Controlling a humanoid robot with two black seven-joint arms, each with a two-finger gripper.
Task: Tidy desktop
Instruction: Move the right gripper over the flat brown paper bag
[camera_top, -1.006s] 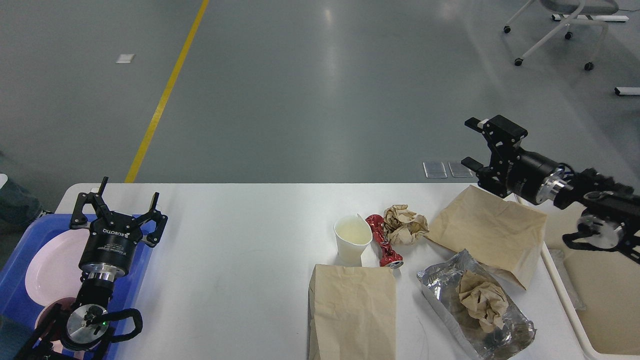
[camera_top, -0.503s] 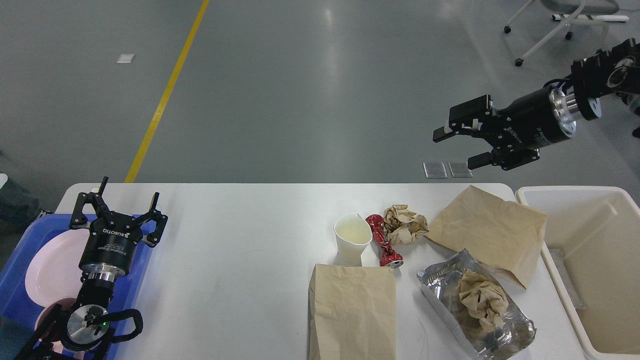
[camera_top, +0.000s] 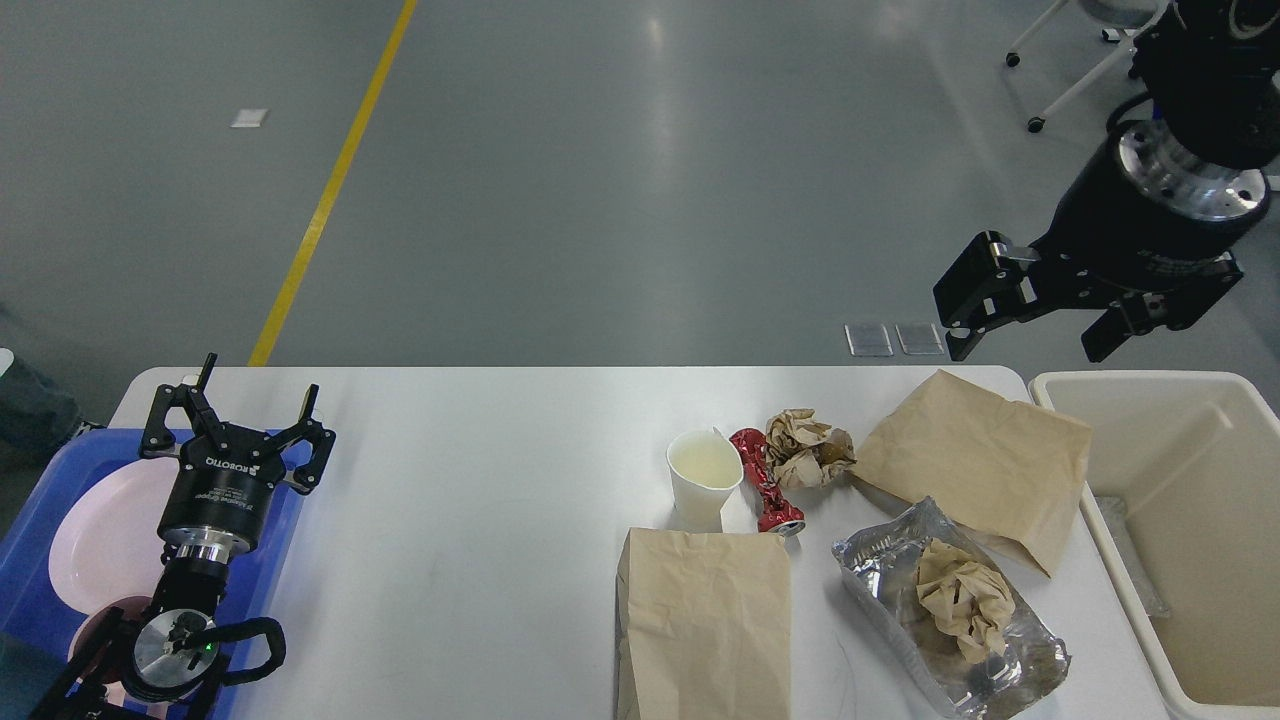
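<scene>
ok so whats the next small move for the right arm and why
Probably bring the right gripper down onto the near brown bag beside the bin. The gripper is open and empty, raised past the desktop, and that bag is the litter closest to it, with the bin right next to it.

The table (camera_top: 480, 470) lies bare between my left gripper (camera_top: 235, 415) and the cup (camera_top: 703, 480). Right of that, cup, can (camera_top: 765, 482), paper wads (camera_top: 808, 448), bags (camera_top: 985, 462) and foil (camera_top: 950, 620) crowd together, reaching the bin (camera_top: 1190, 540).
</scene>
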